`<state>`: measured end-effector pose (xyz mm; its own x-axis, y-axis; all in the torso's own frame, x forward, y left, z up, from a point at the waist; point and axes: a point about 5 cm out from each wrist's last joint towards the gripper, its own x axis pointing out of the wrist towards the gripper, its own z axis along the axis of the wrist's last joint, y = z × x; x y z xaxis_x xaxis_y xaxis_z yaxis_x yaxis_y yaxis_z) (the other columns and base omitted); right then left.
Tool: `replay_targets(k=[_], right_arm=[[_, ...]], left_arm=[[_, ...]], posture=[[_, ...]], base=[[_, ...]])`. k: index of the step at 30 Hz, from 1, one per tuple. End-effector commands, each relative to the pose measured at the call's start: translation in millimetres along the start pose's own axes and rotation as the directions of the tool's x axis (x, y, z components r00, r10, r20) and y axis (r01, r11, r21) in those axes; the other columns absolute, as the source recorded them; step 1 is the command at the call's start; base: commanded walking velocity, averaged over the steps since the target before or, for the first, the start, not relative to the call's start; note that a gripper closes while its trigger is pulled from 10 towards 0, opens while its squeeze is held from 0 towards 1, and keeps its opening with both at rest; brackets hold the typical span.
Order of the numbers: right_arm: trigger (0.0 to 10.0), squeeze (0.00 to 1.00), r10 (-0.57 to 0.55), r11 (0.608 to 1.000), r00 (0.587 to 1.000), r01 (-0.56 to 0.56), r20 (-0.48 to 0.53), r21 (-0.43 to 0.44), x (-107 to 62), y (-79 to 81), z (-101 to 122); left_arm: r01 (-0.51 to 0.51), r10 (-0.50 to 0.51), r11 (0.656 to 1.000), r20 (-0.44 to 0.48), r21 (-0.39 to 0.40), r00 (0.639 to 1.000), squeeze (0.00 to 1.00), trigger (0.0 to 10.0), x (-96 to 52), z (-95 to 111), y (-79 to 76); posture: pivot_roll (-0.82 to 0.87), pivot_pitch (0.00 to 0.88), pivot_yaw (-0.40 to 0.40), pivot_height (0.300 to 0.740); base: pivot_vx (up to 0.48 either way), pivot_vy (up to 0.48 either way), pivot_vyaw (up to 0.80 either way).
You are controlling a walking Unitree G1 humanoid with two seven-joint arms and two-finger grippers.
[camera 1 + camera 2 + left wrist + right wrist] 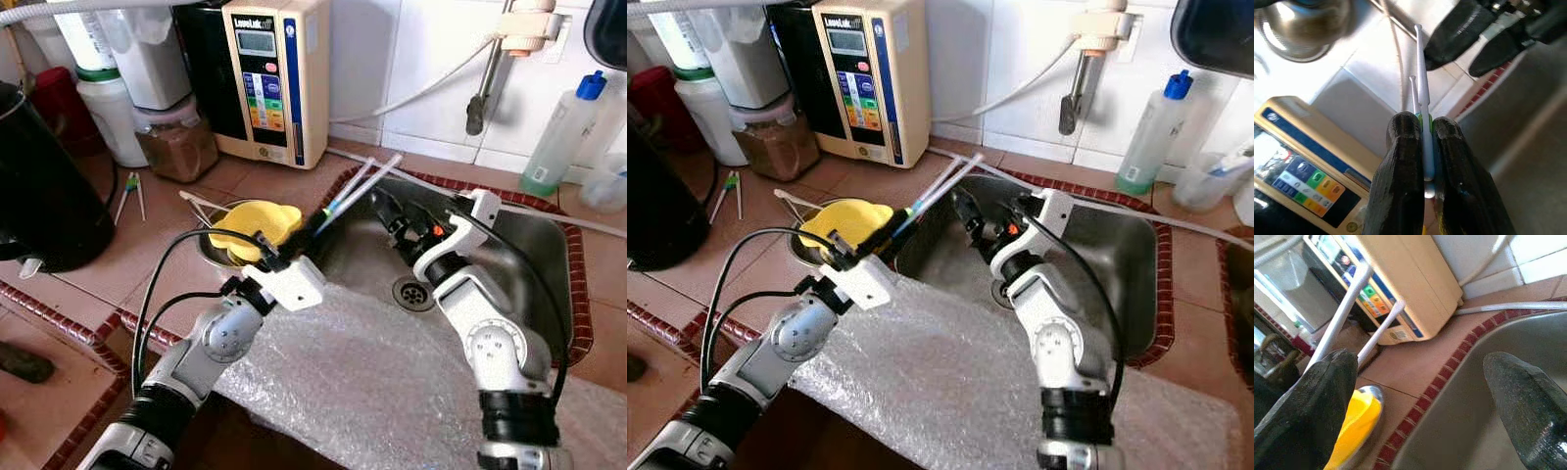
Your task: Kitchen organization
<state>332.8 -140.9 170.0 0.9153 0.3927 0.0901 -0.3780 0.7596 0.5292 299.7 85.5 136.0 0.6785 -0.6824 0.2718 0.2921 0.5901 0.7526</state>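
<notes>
Pair of white chopsticks point(361, 186) with green-blue grips, pinched between the clenched fingers of the left gripper point(315, 221) and slanting up over the sink's point(534, 245) far-left corner. Beside them, right gripper point(384, 208) above the basin, fingers spread apart around nothing. Just left, yellow object point(257, 227) in a metal bowl point(211, 250) on the tiled counter point(127, 257); bubble wrap point(362, 372) in front.

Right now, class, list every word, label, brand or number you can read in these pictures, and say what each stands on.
"LeveLuk": brand at the top of the cream water machine, only roughly legible.
Its display and coloured buttons: print too small to read.
Round seal near the machine's bottom edge: blurred.
Label on the white jug: blurred.
Blue-capped bottle: no readable text.
Nothing readable on the left gripper or the sticks it grips.
</notes>
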Motion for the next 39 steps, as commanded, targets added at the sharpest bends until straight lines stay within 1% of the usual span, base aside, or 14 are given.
replay_targets(k=[1, 3, 5, 8, 11, 18, 23, 29, 32, 33, 34, 35, 38, 39], right_arm=[[10.0, 0.0, 0.026, 1.0, 1.0, -0.026, 0.005, 0.004, 4.2, 2.1, 6.5], [10.0, 0.0, 0.041, 0.999, 0.999, -0.041, 0.007, -0.029, 5.3, 3.9, 11.5], [10.0, 0.0, 0.041, 0.999, 0.999, -0.041, 0.011, -0.028, 5.2, 3.6, 13.9], [10.0, 0.0, 0.026, 0.998, 1.0, -0.026, 0.005, -0.058, -2.9, -1.9, 13.0], [10.0, 0.0, 0.043, 0.999, 0.998, -0.043, -0.037, -0.021, -13.7, -5.8, 4.1], [10.0, 0.0, 0.125, 0.992, 0.99, -0.125, -0.061, 0.006, -16.6, 0.3, 3.8], [10.0, 0.0, 0.217, 0.976, 0.974, -0.214, -0.066, 0.048, -6.6, 15.9, 9.1], [10.0, 0.0, 0.273, 0.96, 0.96, -0.268, -0.065, 0.077, 4.2, 26.8, 20.2], [10.0, 0.0, 0.276, 0.958, 0.959, -0.27, -0.066, 0.093, 8.9, 29.1, 21.2], [8.4, 0.0, 0.258, 0.96, 0.964, -0.249, -0.06, 0.128, 11.6, 28.3, 17.3], [2.5, 0.0, 0.25, 0.961, 0.966, -0.24, -0.06, 0.137, 12.5, 28.1, 14.4], [0.0, 0.0, 0.239, 0.963, 0.969, -0.229, -0.057, 0.146, 13.1, 27.8, 10.9], [0.0, 0.0, 0.201, 0.966, 0.978, -0.189, -0.049, 0.178, 16.1, 27.7, 1.8], [0.0, 0.0, 0.195, 0.965, 0.98, -0.185, -0.038, 0.185, 17.2, 28.5, 0.8]], left_arm=[[0.038, -0.037, 0.999, -0.008, 0.018, 0.999, 0.0, 0.0, -2.0, -3.7, -0.7], [0.033, -0.032, 0.999, -0.033, 0.012, 0.999, 0.0, 0.0, -3.0, -7.7, -0.3], [0.011, -0.01, 1.0, -0.055, 0.015, 0.998, 0.0, 0.0, -2.8, -10.9, 2.1], [-0.059, 0.058, 0.998, -0.103, 0.0, 0.993, 0.0, 0.0, 0.4, -16.3, 10.0], [-0.105, 0.105, 0.994, -0.136, 0.004, 0.985, 0.0, 0.0, 2.4, -20.6, 14.0], [-0.145, 0.144, 0.989, -0.152, 0.007, 0.978, 0.0, 0.3, 8.5, -23.0, 18.1], [-0.118, 0.117, 0.993, -0.111, -0.003, 0.987, 0.0, 0.5, 15.6, -15.1, 6.2], [-0.059, 0.058, 0.998, -0.068, -0.009, 0.996, 0.0, 0.7, 15.3, -8.6, -8.2], [-0.066, 0.065, 0.998, -0.061, -0.005, 0.996, 0.0, 0.5, 15.8, -7.0, -9.4], [-0.09, 0.091, 0.996, -0.044, 0.011, 0.995, 0.0, 0.3, 17.3, -3.2, -8.1], [-0.104, 0.105, 0.994, -0.036, 0.019, 0.994, 0.0, 0.1, 17.8, -1.4, -7.4], [-0.12, 0.121, 0.993, -0.03, 0.021, 0.992, 0.0, 0.2, 18.2, 0.4, -6.4], [-0.133, 0.133, 0.991, -0.02, 0.021, 0.991, 0.0, 0.3, 18.4, 3.0, -6.2], [-0.137, 0.138, 0.99, -0.014, 0.023, 0.99, 0.0, 0.9, 18.7, 4.0, -5.7]], posture=[[-0.09, 0.103, 0.08, 0.74], [-0.09, 0.11, 0.083, 0.74], [-0.09, 0.117, 0.084, 0.74], [-0.07, 0.128, 0.077, 0.74], [-0.07, 0.128, 0.066, 0.74], [-0.05, 0.112, 0.026, 0.74], [-0.06, 0.092, 0.009, 0.74], [-0.07, 0.094, -0.001, 0.74], [-0.06, 0.099, -0.007, 0.74], [-0.05, 0.1, -0.009, 0.74], [-0.05, 0.099, -0.009, 0.74], [-0.04, 0.094, -0.008, 0.74], [-0.03, 0.084, -0.003, 0.74], [-0.03, 0.07, -0.001, 0.74]], base=[[0.0, 0.0, 0.0], [0.0, 0.0, 0.0], [0.0, 0.0, 0.0], [0.0, 0.0, 0.0], [0.0, 0.0, 0.0], [0.0, 0.0, 0.0], [0.0, 0.0, 0.0], [0.0, 0.0, 0.0], [0.0, 0.0, 0.0], [0.0, 0.0, 0.0], [0.0, 0.0, 0.0], [0.0, 0.0, 0.0], [0.0, 0.0, 0.0], [0.0, 0.0, 0.0]])
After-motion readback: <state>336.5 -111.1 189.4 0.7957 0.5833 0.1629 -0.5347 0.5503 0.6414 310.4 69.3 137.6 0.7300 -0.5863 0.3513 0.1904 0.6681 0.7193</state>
